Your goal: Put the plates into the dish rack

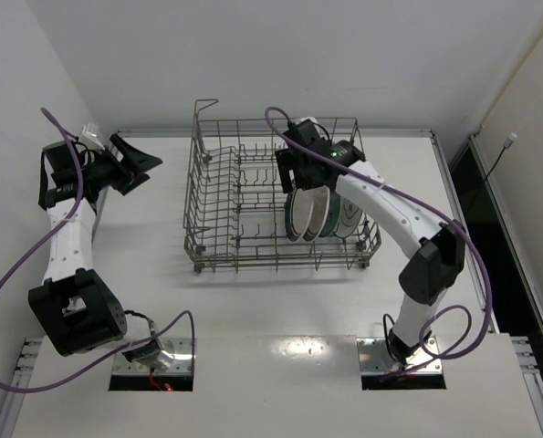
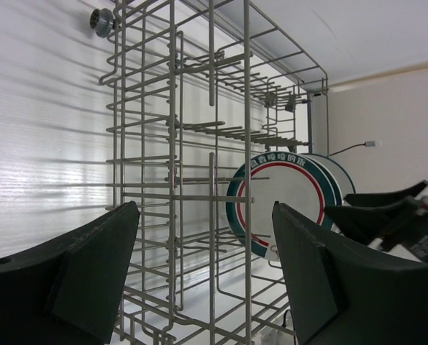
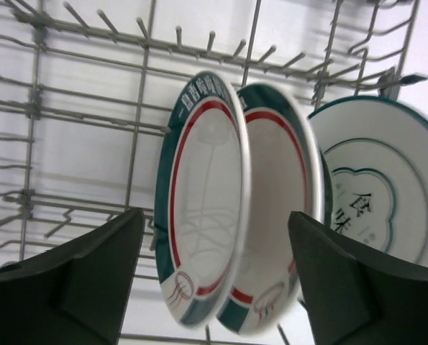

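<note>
The grey wire dish rack (image 1: 196,196) stands at the table's middle. Plates stand on edge at its right end: two with red-and-green rims (image 3: 203,208) (image 3: 278,215), side by side, and a white plate with a dark centre motif (image 3: 375,194) to their right. A teal plate shows between the ringed plates and the white one. My right gripper (image 3: 215,215) is open and empty, its fingers either side of the two ringed plates, just above them (image 1: 298,173). My left gripper (image 1: 139,164) is open and empty, left of the rack and facing it (image 2: 204,208).
The rack's left and middle rows of tines (image 2: 172,108) hold nothing. White walls close the table at the back and left. The right arm's purple cable (image 1: 280,119) loops over the rack's far rim. The right gripper's fingers (image 2: 386,212) show past the rack's rim in the left wrist view.
</note>
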### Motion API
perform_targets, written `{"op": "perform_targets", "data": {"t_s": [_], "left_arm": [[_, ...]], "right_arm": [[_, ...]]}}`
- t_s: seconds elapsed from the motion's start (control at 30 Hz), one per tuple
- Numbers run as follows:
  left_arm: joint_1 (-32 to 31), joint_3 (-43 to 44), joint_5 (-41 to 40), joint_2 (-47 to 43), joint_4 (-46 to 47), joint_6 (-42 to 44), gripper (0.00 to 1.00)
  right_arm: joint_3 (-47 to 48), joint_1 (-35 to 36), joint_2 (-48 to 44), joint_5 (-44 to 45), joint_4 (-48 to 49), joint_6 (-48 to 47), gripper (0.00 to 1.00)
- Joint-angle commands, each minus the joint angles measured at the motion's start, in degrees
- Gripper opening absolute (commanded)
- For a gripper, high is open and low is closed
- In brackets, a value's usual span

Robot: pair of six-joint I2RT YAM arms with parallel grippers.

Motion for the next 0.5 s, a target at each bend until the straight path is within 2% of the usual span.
{"op": "perform_targets", "data": {"t_s": [0.0, 0.1, 0.3, 0.47], "left_arm": [[0.6, -0.1, 0.1, -0.3, 0.4, 1.5, 0.72], [0.6, -0.1, 0.1, -0.3, 0.4, 2.0, 0.72], [0.6, 0.9, -3.7, -0.3, -2.5, 5.5, 0.72], [0.6, 3.2, -9.0, -0.9, -6.8, 9.2, 0.72]], "right_arm": [[5.8, -0.8, -5.7, -0.2, -4.4, -2.6, 0.89], [7.9, -2.0, -7.7, -0.2, -7.1, -3.2, 1.00], [8.5, -3.1, -13.4, -3.7, -9.0, -6.8, 1.00], [1.8, -3.1, -19.7, -4.8, -8.2, -9.1, 1.00]]}}
